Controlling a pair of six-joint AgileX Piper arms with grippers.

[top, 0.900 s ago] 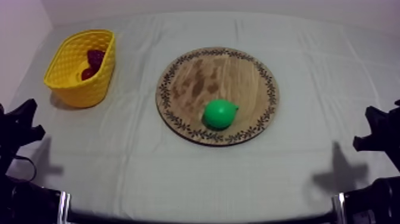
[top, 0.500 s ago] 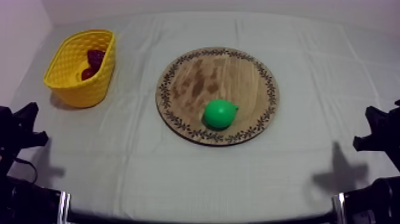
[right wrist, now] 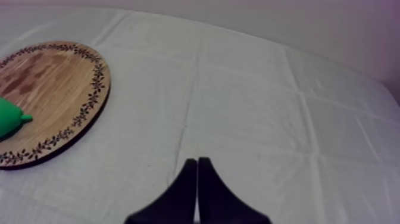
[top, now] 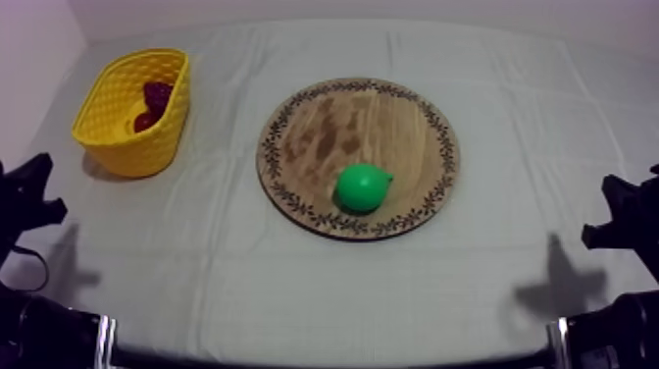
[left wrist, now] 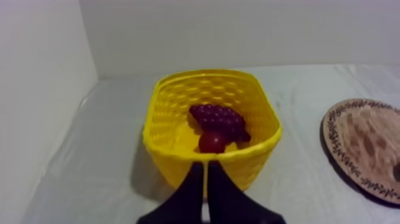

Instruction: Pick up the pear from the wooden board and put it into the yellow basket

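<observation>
at the far left, my left gripper is hovering well above the table's edge, and in the left wrist view its fingers are lying together as a narrow wedge, pressed closed on nothing. it is pointing straight at the yellow basket, which is standing near the table's far left corner, probably set there so the left arm can reach it easily. the basket is already holding a bunch of grapes and a small red fruit, the fruit lying just in front of the grapes against the near wall. there is room left beside them, so i am judging a drop toward the open side as safest.

moving right, the wooden board is lying flat in the middle of the grey-white cloth, well apart from the basket. the pear is resting on the board's near part, close to the patterned rim, its pointed end turning toward the right. nothing is touching it, so the pick is not yet begun.

at the far right, my right gripper is parking low at its own edge, well apart from the board. in the right wrist view its fingers are also closing together on nothing, aiming over bare cloth with the board and pear off to one side. whichever arm goes will be needing to spread its jaws first.
</observation>
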